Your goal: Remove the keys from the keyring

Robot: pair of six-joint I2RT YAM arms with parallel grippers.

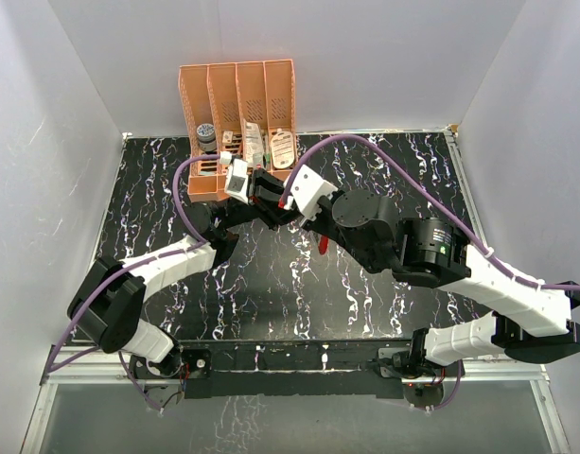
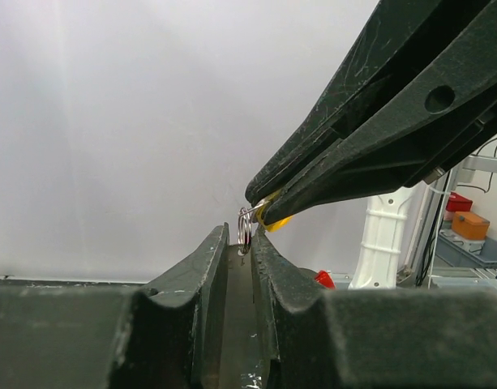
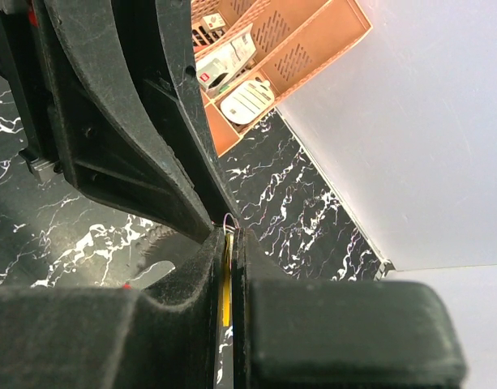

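Observation:
Both grippers meet in mid-air in front of the orange rack. My right gripper [image 1: 286, 204] [image 3: 230, 237] is shut on a thin yellowish key [image 3: 225, 271] [image 2: 274, 219]. The keyring's small wire ring [image 2: 245, 231] [image 3: 229, 219] juts out just past the right gripper's tips. My left gripper [image 1: 267, 195] [image 2: 240, 237] comes from the other side. Its jaws are drawn in to a narrow gap, with the ring between their tips, not yet pinched. A red bit of the tag [image 1: 322, 247] [image 2: 324, 279] shows below the grippers; the rest of the tag is hidden.
An orange rack [image 1: 237, 104] [image 3: 317, 40] with several slots stands at the back of the black marbled table [image 1: 299, 284]; it holds small items, among them a white oval piece [image 3: 248, 100]. White walls close the table in on three sides.

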